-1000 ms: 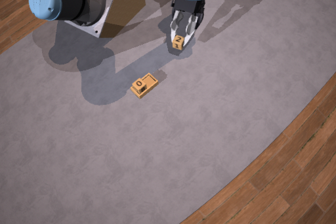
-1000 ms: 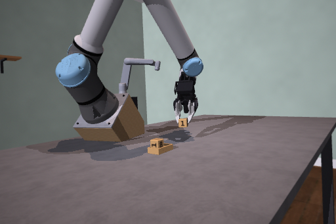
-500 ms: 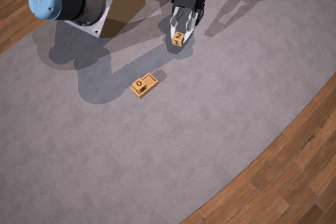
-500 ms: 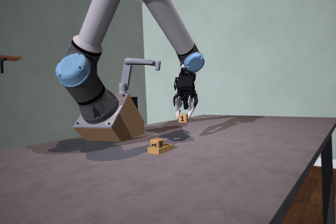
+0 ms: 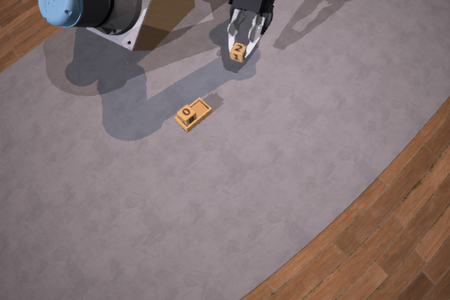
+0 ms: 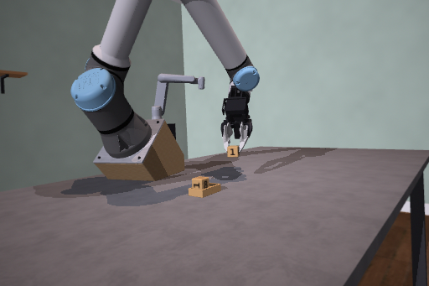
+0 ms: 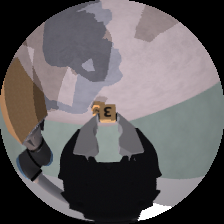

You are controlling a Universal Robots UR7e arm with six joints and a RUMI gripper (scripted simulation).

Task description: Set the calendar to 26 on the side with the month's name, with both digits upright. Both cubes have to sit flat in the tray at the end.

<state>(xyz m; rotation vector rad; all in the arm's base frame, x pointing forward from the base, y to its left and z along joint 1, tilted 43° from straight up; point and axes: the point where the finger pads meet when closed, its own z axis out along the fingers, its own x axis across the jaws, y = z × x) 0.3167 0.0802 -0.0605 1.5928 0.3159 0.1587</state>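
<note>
My gripper [image 5: 241, 50] is shut on a small wooden number cube [image 5: 237, 53] and holds it above the table, behind the tray. In the overhead view the cube shows a 2 on top and a 1 below it. The side view shows the cube [image 6: 233, 151] with a 1 facing the camera. The wrist view shows it between my fingertips with a 3 on its far face. The wooden tray [image 5: 197, 113] lies on the grey mat. The other cube [image 5: 186, 113] sits in the tray's left slot with a 0 on top. The tray's right slot is empty.
The robot's base on its wooden block [image 5: 132, 10] stands at the back left of the mat. The arm's elbow [image 6: 98, 94] hangs over the left side. The table's edge [image 6: 390, 224] runs along the right in the side view.
</note>
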